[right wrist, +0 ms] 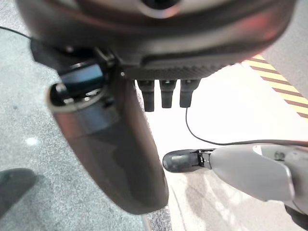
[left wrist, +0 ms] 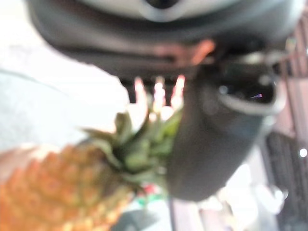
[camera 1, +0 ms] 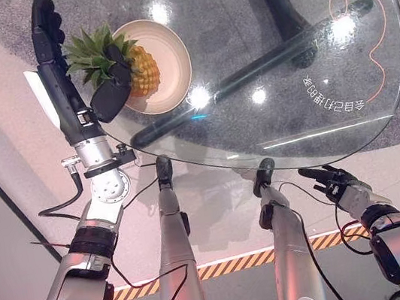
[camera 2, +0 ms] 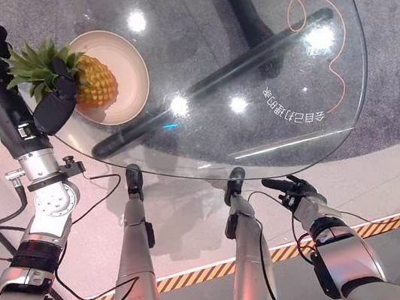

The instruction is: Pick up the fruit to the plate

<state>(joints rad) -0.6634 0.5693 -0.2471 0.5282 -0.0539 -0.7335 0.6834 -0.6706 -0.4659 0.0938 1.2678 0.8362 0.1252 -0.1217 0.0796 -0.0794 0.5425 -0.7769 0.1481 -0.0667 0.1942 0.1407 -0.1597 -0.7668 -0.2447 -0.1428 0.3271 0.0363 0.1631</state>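
A pineapple (camera 1: 141,69) stands upright on the round beige plate (camera 1: 171,48) at the left of the glass table. Its green crown (camera 1: 90,57) points up. My left hand (camera 1: 60,81) stretches along the crown's left side with its fingers straight and pointing away. Its thumb (camera 1: 111,95) rests against the leaves where they meet the fruit. The left wrist view shows the thumb (left wrist: 207,159) beside the crown (left wrist: 139,154), not closed round it. My right hand (camera 1: 334,180) hangs open below the table's near edge at the lower right, holding nothing.
The round glass table (camera 1: 300,155) shows its dark base bars (camera 1: 276,54) and grey carpet through the top. An orange line drawing (camera 1: 363,25) marks the glass at the right. Yellow-black tape (camera 1: 240,261) runs across the floor near me.
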